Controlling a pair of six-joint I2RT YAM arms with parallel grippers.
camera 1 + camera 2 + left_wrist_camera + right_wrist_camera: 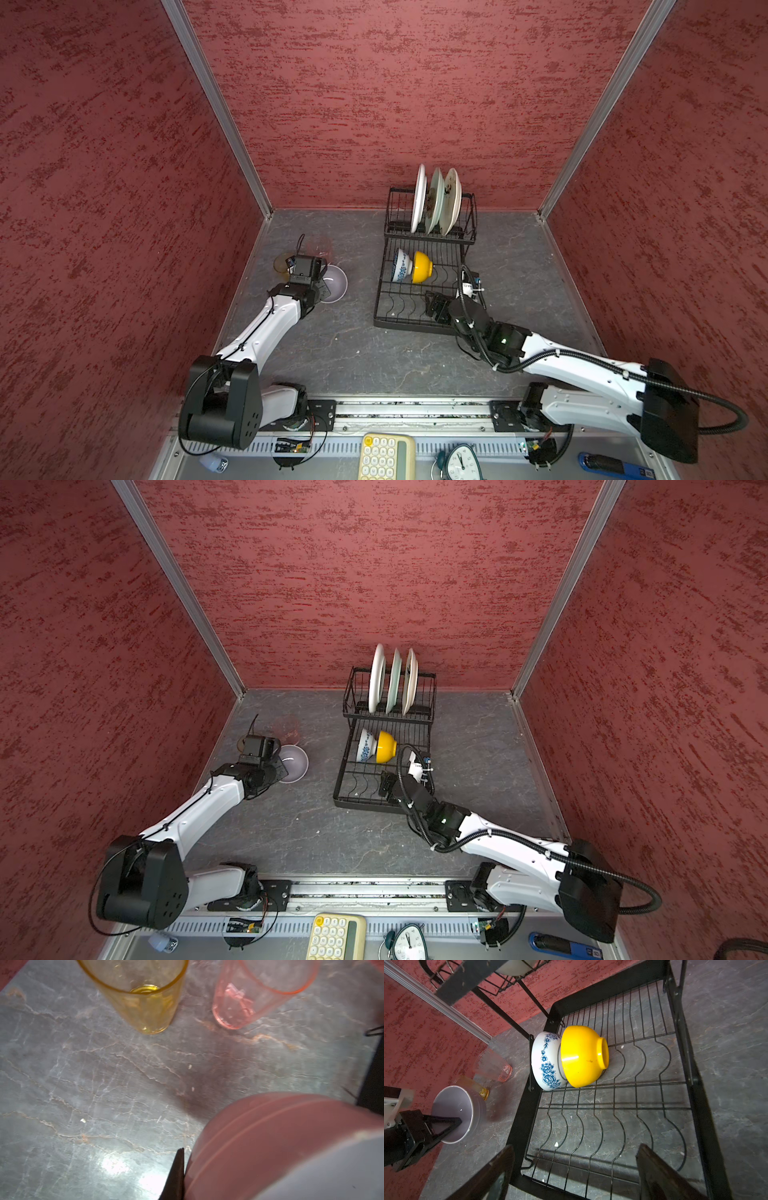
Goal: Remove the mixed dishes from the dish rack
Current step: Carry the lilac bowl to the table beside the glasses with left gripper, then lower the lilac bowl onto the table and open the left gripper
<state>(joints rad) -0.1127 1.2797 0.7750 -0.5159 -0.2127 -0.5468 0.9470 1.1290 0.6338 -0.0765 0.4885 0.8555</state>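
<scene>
Progress looks near halfway. The amber tumbler (143, 997) and pink tumbler (249, 997) stand upright on the bench (332, 353) just beyond the left pincer (455, 1126), which is clamped on the rim of the lavender bowl (452, 1109), low at the bench. The right pincer (575, 1148) hangs spread wide and empty over the flat tray of the dish rack (384, 299). Straight ahead of it, the yellow bowl (583, 1057) lies on its side against the blue-white bowl (546, 1064). Three plates (436, 199) stand on edge in the raised basket farther on. Bare wires beneath that pincer leave an open approach, though the tray's frame flanks it closely.
</scene>
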